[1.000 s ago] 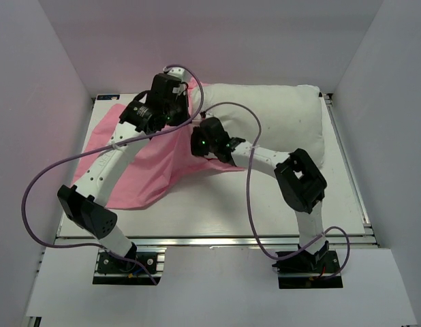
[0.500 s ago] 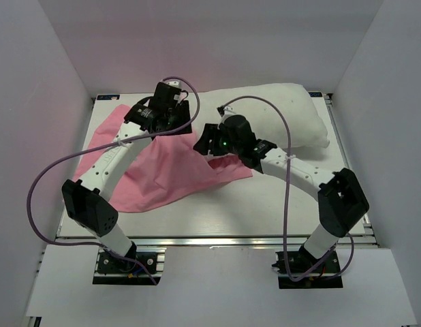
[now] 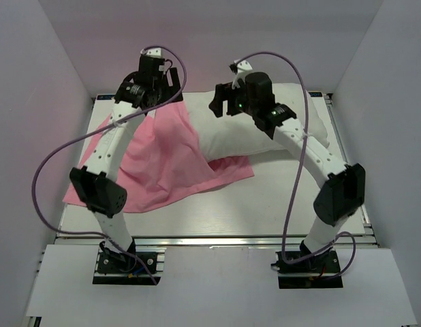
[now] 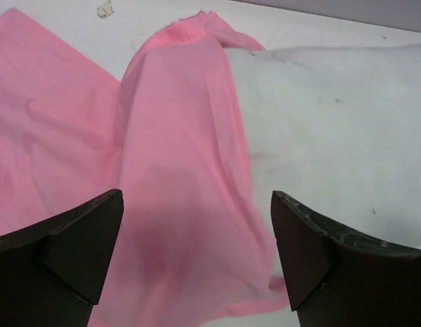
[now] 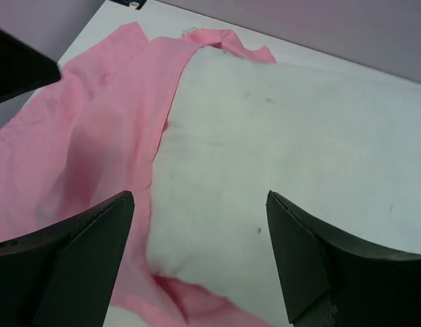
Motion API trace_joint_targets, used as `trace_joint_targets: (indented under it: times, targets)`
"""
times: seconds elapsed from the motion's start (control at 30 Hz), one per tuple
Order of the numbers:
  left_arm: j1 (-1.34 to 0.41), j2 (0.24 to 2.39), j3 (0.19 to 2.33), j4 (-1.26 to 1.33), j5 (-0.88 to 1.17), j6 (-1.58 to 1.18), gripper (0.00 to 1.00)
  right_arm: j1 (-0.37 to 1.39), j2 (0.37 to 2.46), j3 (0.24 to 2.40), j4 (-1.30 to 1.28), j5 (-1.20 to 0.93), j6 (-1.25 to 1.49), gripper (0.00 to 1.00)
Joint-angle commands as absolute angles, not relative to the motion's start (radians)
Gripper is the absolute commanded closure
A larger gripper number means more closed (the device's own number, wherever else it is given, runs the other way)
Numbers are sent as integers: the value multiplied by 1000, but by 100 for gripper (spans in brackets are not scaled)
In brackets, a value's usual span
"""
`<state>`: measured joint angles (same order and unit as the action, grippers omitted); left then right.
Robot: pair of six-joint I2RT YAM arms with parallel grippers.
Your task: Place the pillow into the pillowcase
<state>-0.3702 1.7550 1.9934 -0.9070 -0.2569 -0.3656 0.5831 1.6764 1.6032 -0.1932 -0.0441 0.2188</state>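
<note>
Around the left end of the pillow (image 3: 238, 136) sits the pillowcase (image 3: 166, 160). Above that end, the left claw (image 4: 197, 204) and the right claw (image 5: 200, 201) stand spread wide; both hold nothing.

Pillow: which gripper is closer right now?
Right. The right gripper hangs open directly over the bare pillow; the left gripper hangs open over the pillowcase, beside the pillow.

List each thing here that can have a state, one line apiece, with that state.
pillow: lying flat, left end under the pillowcase's mouth, the rest bare.
pillowcase: rumpled, spread out, mouth draped over the pillow's end.
left end effector: open, holding nothing, above the pink cloth.
right end effector: open, holding nothing, above the pillow.
</note>
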Motion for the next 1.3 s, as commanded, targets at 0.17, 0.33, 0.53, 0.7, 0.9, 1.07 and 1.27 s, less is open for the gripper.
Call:
trace_joint_targets:
  times: [0.17,0.33,0.53,0.7,0.9,1.07,1.27]
  targets:
    - [-307,2106,2281,-879,-68,-294,2,492,2103,2113,-250,-276,-52,16]
    - [-275,2186,2277,-836,30,-298,7,474,2333,2273,-145,-366,-74,11]
    - [-268,2232,2275,-827,43,-302,31,474,2430,2232,-133,-459,-103,21]
    - [-267,2232,2299,-842,23,-292,53,474,2379,2123,-185,-512,-144,100]
    - [-267,2171,2303,-854,-37,-281,100,482,2081,1769,-1,-448,-121,100]
    - [-267,2048,2235,-827,-3,-281,100,517,1858,1494,87,-374,-97,100]
    - [-268,1892,2198,-808,118,-259,100,621,1807,1422,58,-281,-133,100]
